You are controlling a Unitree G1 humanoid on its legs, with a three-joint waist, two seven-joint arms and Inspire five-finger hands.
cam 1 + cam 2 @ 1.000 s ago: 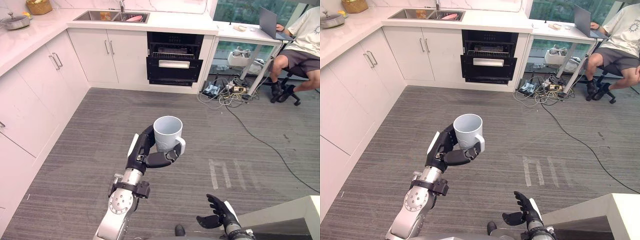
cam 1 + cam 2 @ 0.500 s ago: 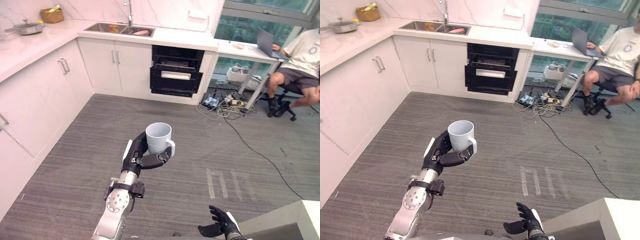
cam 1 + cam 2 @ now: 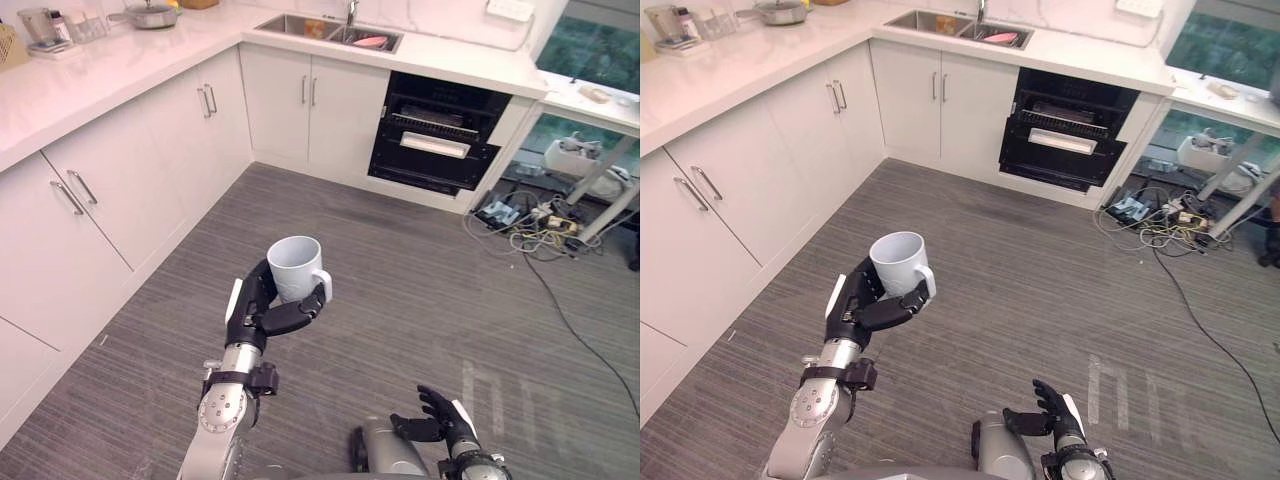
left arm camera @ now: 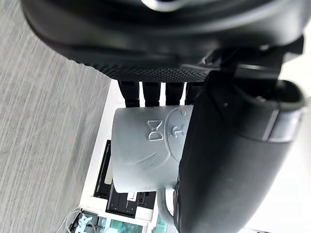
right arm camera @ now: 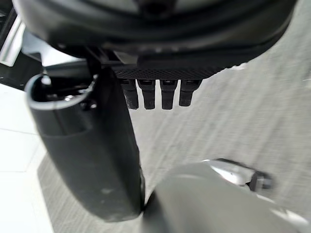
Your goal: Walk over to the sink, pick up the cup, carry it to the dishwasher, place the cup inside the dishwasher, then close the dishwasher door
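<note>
Reading from nearest to farthest, I see the right hand [image 3: 440, 422] low above the grey floor [image 3: 420, 300], with its fingers loosely spread and holding nothing. Ahead of it the left hand [image 3: 262, 312] is raised, its fingers and thumb curled round the white cup [image 3: 295, 268]. The cup sits upright, mouth up, with its handle toward the robot's right. Beyond, the black dishwasher [image 3: 435, 150] stands under the worktop [image 3: 120, 65] with its door partly open. The sink [image 3: 335, 28] is set in the worktop's far run.
</note>
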